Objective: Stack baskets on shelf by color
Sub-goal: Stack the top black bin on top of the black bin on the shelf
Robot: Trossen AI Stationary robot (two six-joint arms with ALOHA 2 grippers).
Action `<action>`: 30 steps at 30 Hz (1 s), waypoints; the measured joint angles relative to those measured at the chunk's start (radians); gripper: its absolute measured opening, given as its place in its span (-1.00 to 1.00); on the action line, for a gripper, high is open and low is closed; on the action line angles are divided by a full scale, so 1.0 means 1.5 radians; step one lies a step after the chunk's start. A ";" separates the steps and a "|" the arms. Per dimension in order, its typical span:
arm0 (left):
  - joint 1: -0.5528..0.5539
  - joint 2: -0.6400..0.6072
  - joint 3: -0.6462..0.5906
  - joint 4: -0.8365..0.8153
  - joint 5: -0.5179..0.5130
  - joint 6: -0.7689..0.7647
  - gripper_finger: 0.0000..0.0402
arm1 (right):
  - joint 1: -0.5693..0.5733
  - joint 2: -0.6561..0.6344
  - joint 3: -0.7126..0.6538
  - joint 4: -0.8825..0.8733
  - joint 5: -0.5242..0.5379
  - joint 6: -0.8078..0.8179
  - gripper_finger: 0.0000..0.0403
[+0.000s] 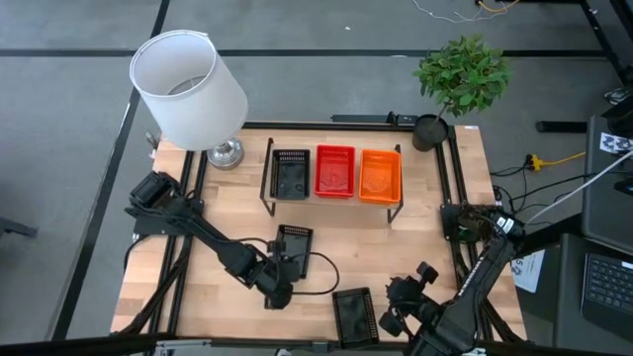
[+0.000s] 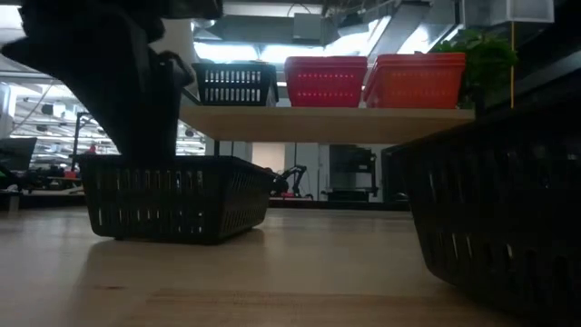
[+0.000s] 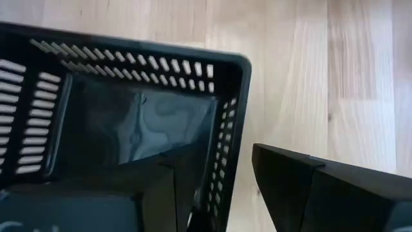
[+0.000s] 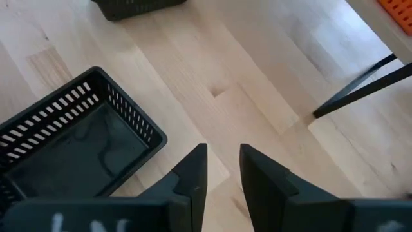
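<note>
Two black perforated plastic baskets sit on the light wooden tabletop (image 1: 415, 242) nearest my side, and I go through them first. One black basket (image 1: 353, 316) lies at the front edge, just beside the right gripper (image 1: 396, 318), which hovers next to it over bare wood; in the right wrist view its two dark fingers (image 4: 193, 177) stand a little apart with nothing between them (only table shows in the gap). That same basket (image 4: 77, 145) fills the corner of that picture, upright and empty.

A little farther in, the second black basket (image 1: 294, 242) rests on the table in front of the shelf. My left gripper (image 1: 280, 277) is at its near rim, jaws partly open: the left wrist view shows one finger (image 3: 154, 193) inside the basket wall and the other (image 3: 302, 187) outside it over the wood, straddling the rim without squeezing it. From the low view this basket (image 2: 172, 198) sits flat on the table.

Beyond it stands the low light-wood shelf on thin black wire legs (image 1: 336, 205), carrying three stacks in a row: black mesh baskets (image 1: 290, 174) on the left, red ones (image 1: 334, 170) in the middle, orange ones (image 1: 380, 175) on the right, side by side.

Farthest back, a white-shaded lamp (image 1: 188, 84) stands at the left rear corner and a small potted green plant (image 1: 460, 79) at the right rear.
</note>
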 joint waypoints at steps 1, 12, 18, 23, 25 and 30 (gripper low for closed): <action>0.003 0.004 0.000 0.006 -0.001 0.000 -0.31 | 0.000 0.000 0.000 0.000 0.000 0.000 -0.55; 0.010 0.056 -0.001 0.013 0.022 -0.065 -0.42 | 0.000 0.000 0.000 0.005 0.000 0.000 -0.55; -0.001 0.035 0.012 0.009 0.028 -0.113 -0.95 | 0.001 0.001 -0.001 0.006 0.000 -0.001 -0.55; -0.045 -0.010 0.098 -0.041 0.060 -0.130 -1.00 | 0.001 0.001 -0.001 0.008 0.000 -0.001 -0.55; -0.070 -0.030 0.155 -0.079 0.036 -0.124 -1.00 | 0.001 0.001 -0.001 0.009 0.000 -0.001 -0.55; -0.119 -0.076 0.311 -0.198 -0.111 -0.009 -1.00 | 0.001 0.001 -0.001 0.010 0.001 -0.002 -0.55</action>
